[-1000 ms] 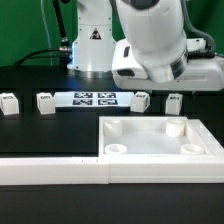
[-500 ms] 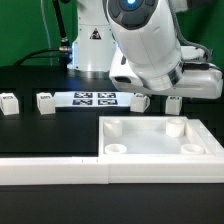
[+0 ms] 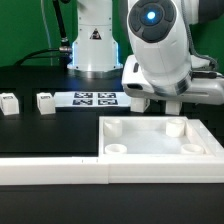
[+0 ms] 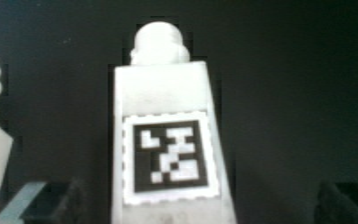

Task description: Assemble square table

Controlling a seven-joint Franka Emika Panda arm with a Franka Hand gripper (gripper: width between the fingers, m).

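Spreading beneath a green backdrop, the black counter carries the square table top at the exterior view's front right, with a loose leg well to its left. The wrist view shows the end effector: spread wide, straddling a tagged leg without touching it.
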